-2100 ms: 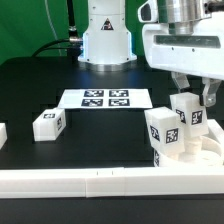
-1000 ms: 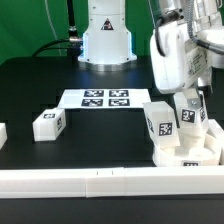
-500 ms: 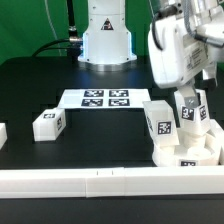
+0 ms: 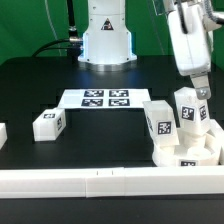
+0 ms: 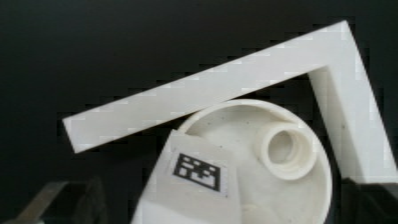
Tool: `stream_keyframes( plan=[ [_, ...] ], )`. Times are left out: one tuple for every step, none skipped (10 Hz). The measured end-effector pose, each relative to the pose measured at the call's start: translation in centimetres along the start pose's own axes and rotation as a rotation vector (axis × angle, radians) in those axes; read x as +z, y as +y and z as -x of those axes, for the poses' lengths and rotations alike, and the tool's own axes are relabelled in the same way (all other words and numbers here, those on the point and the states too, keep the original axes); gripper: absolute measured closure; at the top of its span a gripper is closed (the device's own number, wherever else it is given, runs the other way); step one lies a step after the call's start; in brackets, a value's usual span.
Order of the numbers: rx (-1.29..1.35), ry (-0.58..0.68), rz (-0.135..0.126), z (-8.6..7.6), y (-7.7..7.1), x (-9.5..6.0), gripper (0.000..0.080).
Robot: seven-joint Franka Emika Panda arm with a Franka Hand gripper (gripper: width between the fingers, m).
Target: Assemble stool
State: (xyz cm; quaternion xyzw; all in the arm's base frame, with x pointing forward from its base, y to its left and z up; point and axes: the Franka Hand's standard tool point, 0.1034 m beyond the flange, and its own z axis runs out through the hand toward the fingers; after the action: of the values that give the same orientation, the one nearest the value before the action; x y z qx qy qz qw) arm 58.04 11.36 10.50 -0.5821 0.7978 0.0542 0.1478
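Jaws of the gripper stand spread over the rightmost leg; brushing it might tilt it in the seat.

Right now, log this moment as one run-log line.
gripper: open, holding nothing | white plastic block leg below it: upright on round white plastic seat | second leg: upright beside it | third leg: loose on black table

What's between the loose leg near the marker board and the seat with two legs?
Only bare table, in the exterior view; the marker board lies farther back.
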Motion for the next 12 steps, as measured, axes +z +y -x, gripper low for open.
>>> stream_keyframes(
  plan=[
    [-0.077, -0.005, 0.040, 0.5, 0.5, 0.1, 0.0150],
    [-0.225, -0.008, 0.062, 0.7, 0.5, 0.0, 0.0150],
    [-0.365, -0.010, 0.092, 1.1, 0.7, -0.2, 0.0150],
    [-0.502, -0.011, 0.115, 1.6, 0.7, -0.4, 0.0150],
    [-0.613, -0.017, 0.120, 1.9, 0.6, -0.5, 0.0150],
    [-0.667, -0.017, 0.117, 1.7, 0.6, -0.4, 0.0150],
    [-0.717, -0.018, 0.118, 1.7, 0.6, -0.4, 0.0150],
    [-0.810, -0.023, 0.118, 1.6, 0.5, -0.4, 0.0150],
    [-0.871, -0.026, 0.118, 1.6, 0.5, -0.4, 0.0150],
    [-0.971, -0.026, 0.126, 1.6, 0.6, -0.4, 0.0150],
    [-1.164, -0.022, 0.146, 1.4, 0.6, -0.5, 0.0150],
    [-1.285, -0.024, 0.156, 1.3, 0.7, -0.5, 0.0150]
  ],
)
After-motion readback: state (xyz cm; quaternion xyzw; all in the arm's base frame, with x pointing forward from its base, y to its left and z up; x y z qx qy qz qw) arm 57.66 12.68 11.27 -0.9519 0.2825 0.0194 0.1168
